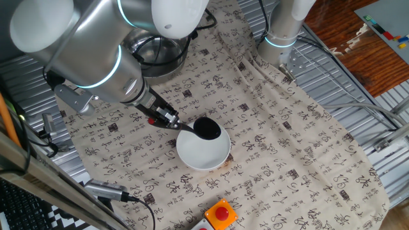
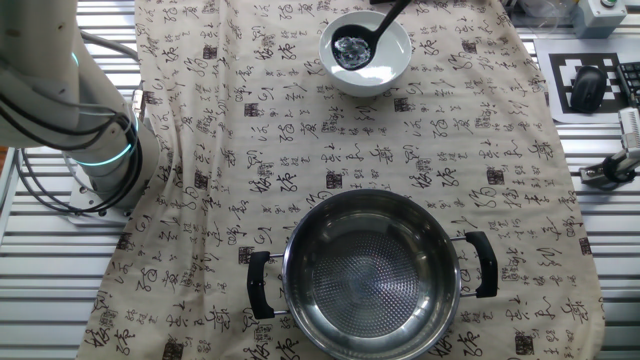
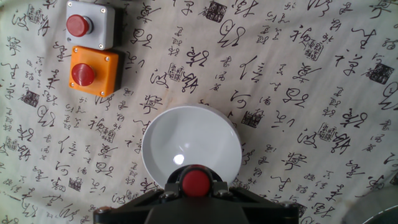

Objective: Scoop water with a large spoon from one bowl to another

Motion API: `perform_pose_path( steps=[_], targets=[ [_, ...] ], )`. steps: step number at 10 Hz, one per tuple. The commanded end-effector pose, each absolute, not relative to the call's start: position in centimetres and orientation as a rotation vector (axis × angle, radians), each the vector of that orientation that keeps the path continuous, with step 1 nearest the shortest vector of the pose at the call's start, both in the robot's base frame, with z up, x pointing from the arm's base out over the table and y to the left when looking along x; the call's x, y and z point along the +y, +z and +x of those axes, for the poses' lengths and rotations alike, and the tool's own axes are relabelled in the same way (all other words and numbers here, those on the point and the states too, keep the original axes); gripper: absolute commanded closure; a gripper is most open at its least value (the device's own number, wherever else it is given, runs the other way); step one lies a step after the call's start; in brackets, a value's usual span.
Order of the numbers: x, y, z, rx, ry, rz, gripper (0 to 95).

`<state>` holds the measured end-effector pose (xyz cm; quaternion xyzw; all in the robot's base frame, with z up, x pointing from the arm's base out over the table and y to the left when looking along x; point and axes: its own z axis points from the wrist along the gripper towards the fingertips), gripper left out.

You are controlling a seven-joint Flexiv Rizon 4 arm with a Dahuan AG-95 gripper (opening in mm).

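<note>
Jaws: you see them pressed onto the ladle point(image 1: 203, 128) handle near its red tip point(image 3: 196, 182); no gap visible, nothing else pinched.
Gripper point(image 1: 165, 119): sits just outside the white bowl point(image 1: 203, 152) rim, arm angled down twd it.
Ladle: scoop is up over the bowl, looks wet in the other fixed view; handle slants up to the jaws.
Pot point(image 2: 368, 273): steel, 2 black handles, well apart from the bowl across the cloth point(image 2: 260, 130).
Risk 1: thin handle could twist in the pinch once loaded, so scoop tips & water spills.
Risk 2: lift w/ scoop against the wall and you may drag or tip the bowl.
Risk 3: long carry to pot, so any tilt or jerk drips on cloth.
</note>
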<state>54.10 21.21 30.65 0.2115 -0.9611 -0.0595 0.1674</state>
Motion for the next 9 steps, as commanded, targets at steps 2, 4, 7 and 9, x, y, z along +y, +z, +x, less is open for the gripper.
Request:
perform_pose_path(
  steps=[2, 4, 7, 9],
  targets=[
    [21.09, 30.77, 54.03, -2.728, -0.164, 0.607, 95.0],
    [20.99, 30.85, 53.97, -2.727, -0.163, 0.609, 95.0],
    [20.76, 30.86, 53.98, -2.724, -0.155, 0.618, 95.0],
    [20.49, 30.77, 54.07, -2.723, -0.155, 0.623, 95.0]
  ],
)
